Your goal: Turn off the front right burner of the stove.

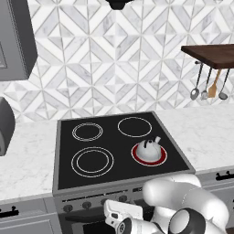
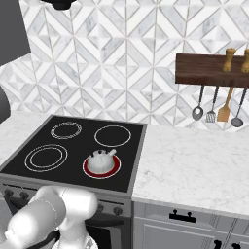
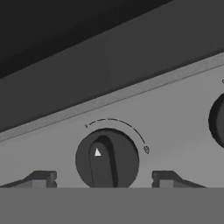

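Still glowing red under a white kettle [image 1: 148, 148]: front right burner [image 1: 149, 154] of the stove [image 1: 64, 155]. Fingers [image 3: 41, 178] spread open either side of a dark knob [image 3: 106, 159], placed to grip and twist.

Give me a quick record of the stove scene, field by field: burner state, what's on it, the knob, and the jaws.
stove: black glass top, four ringed burners
front right burner: glowing red
on burner: white kettle
knob: straight ahead of the hand, white pointer aimed near the arc's low end
gripper: jaws apart, one tip on each side of the knob, not yet closed
utensils: hanging under a wooden shelf
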{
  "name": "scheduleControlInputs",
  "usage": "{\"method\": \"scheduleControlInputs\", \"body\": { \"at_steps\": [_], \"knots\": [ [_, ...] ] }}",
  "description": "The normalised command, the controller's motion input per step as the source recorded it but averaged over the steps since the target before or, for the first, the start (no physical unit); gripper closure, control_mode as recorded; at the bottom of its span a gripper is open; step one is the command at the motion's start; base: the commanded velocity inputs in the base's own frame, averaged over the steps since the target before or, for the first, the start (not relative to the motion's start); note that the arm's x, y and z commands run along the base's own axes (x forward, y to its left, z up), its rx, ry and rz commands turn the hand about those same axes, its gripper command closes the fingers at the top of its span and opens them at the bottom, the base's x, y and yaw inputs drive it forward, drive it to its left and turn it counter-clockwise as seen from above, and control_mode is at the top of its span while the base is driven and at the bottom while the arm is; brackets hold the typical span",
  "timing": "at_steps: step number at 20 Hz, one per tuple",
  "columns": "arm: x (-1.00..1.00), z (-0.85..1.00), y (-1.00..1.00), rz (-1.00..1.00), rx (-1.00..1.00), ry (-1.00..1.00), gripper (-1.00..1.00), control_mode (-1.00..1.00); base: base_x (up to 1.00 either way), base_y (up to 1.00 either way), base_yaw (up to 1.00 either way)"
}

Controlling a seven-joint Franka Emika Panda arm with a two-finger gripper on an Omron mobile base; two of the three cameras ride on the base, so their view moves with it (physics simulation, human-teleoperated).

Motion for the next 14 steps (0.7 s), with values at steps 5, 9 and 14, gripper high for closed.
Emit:
{"method": "scheduleControlInputs", "body": {
  "at_steps": [5, 9, 14],
  "knots": [
    [0.02, -0.23, 0.0, 0.04, -0.01, 0.0, -1.0, -1.0, 0.0, 0.0, 0.0],
    [0.0, -0.28, 0.0, 0.04, -0.03, 0.0, -1.0, -1.0, 0.0, 0.0, 0.0],
    [0.0, 0.01, 0.0, 0.0, 0.0, 0.0, -1.0, -1.0, 0.0, 0.0, 0.0]
  ]
}}
